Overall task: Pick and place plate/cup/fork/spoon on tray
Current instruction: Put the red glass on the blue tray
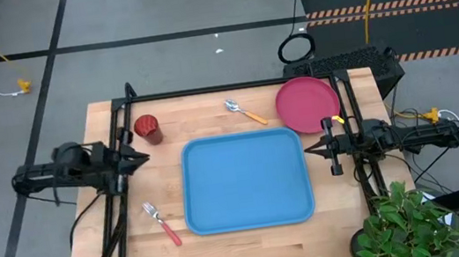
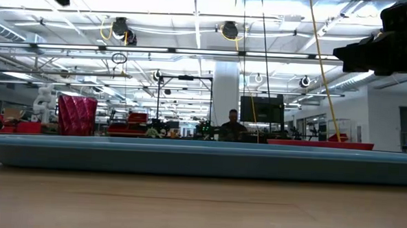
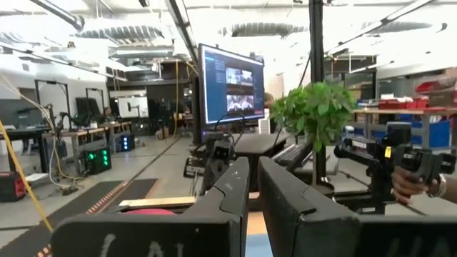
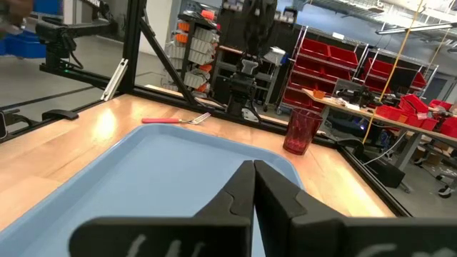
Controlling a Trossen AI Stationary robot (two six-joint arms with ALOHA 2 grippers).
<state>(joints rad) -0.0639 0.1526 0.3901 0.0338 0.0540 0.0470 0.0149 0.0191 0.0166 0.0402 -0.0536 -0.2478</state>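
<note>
Nothing has yet been placed: the blue tray lies bare at the middle of the table, and all four items sit around it on the wood. The plate lies at the far right, just beyond the tray's far right corner; the spoon lies near the tray's far edge, bowl to the left; the cup stands upright at the far left; and the fork lies off the tray's near left corner, tines pointing away. The right arm waits at mid-height by the table's side; the left is moving, higher up. The left gripper points toward the tray with its fingers nearly together, a narrow slit between them and nothing held; the right gripper hangs at the tray's right rim, fingers pressed together, also empty. The step in hand looks to be the first pick. To do it well, each arm would best take what lies on its own side: the left the cup or fork, the right the plate. The chosen gripper must spread its fingers before descending. The cup wants a level side grasp around its wall; the plate is probably best pinched at its rim, and laid first so it leaves room for the rest.
</note>
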